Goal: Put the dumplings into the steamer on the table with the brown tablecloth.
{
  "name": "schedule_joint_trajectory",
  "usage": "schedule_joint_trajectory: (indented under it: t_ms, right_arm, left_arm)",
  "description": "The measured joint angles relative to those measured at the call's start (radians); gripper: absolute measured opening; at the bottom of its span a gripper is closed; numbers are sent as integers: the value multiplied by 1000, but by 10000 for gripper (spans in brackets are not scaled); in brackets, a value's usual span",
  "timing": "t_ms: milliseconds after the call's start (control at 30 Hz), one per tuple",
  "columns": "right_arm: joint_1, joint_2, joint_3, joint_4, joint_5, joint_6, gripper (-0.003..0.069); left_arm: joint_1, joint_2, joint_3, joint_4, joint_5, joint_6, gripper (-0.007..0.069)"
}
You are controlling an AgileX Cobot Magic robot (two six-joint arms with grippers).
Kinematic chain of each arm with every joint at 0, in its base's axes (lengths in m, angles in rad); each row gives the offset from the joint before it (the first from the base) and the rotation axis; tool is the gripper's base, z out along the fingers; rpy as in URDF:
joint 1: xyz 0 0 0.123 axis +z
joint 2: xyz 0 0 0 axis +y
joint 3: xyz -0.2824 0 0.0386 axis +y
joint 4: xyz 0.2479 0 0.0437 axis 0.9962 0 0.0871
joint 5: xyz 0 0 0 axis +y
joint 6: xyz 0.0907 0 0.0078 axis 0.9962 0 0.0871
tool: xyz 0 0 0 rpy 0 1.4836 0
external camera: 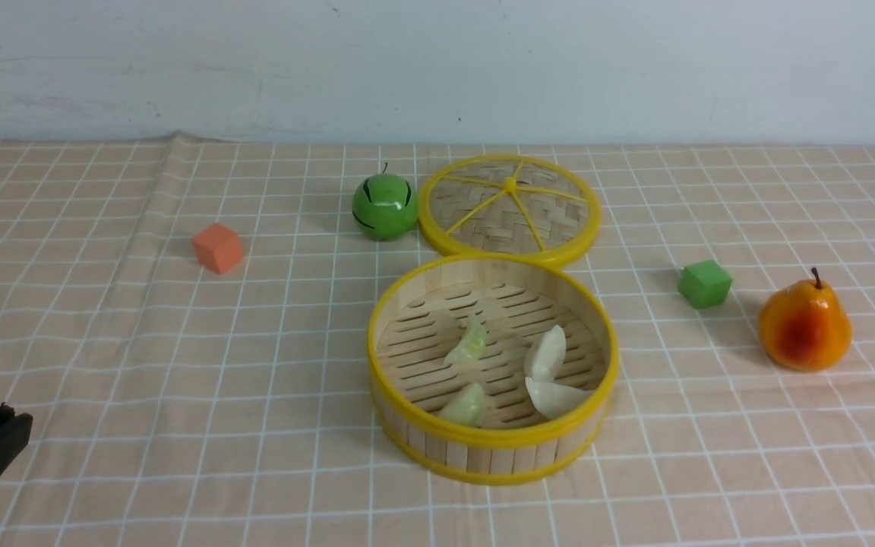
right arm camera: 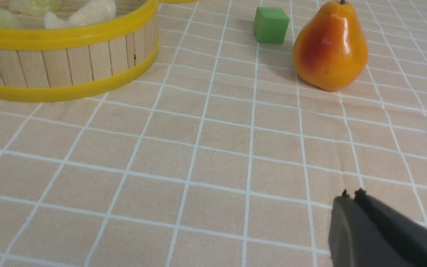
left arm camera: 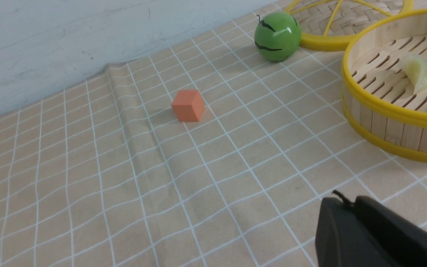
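Front view: left claw [external camera: 1, 425] sits at the near left corner, well above the cloth, tips together, nothing between them. Left wrist view agrees: both black fingers [left arm camera: 365, 230] pressed side by side, empty, over bare cloth, well short of the steamer. Right claw [right arm camera: 350, 196] does not show in the front view; its wrist view has it low over the cloth, tips together, empty, with the pear and green cube ahead and the steamer wall off to one side.

Steamer [external camera: 492, 437] stands upright at near centre of the surface. All four dumplings lie on its slatted floor: one green dumpling [external camera: 465, 405] against the near wall, one white dumpling [external camera: 555, 397] just beside it to the right, a second white one [external camera: 546, 353] touching that one behind, and a second green one [external camera: 469, 343] near the middle.

Brown tablecloth [external camera: 179, 425], peach with a white grid, covers the whole surface; a fold ridge runs front to back on the left. Pear [external camera: 804, 325] stands at right, green cube [external camera: 705, 283] just left of it. Orange cube [external camera: 218, 248] sits alone on the left. Woven lid [external camera: 510, 207] lies flat just behind the steamer, its rim touching the steamer's far rim. Green ball [external camera: 384, 207] rests against the lid's left edge. Pale scuffed wall [external camera: 437, 68] at the back.
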Motion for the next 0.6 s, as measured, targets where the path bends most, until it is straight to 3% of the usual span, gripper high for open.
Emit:
schedule_joint_trajectory:
  t_ms: [600]
  right_arm:
    - [0,0,0,0,0,-3,18]
  left_arm:
    - [0,-1,5,0,-2,0,50]
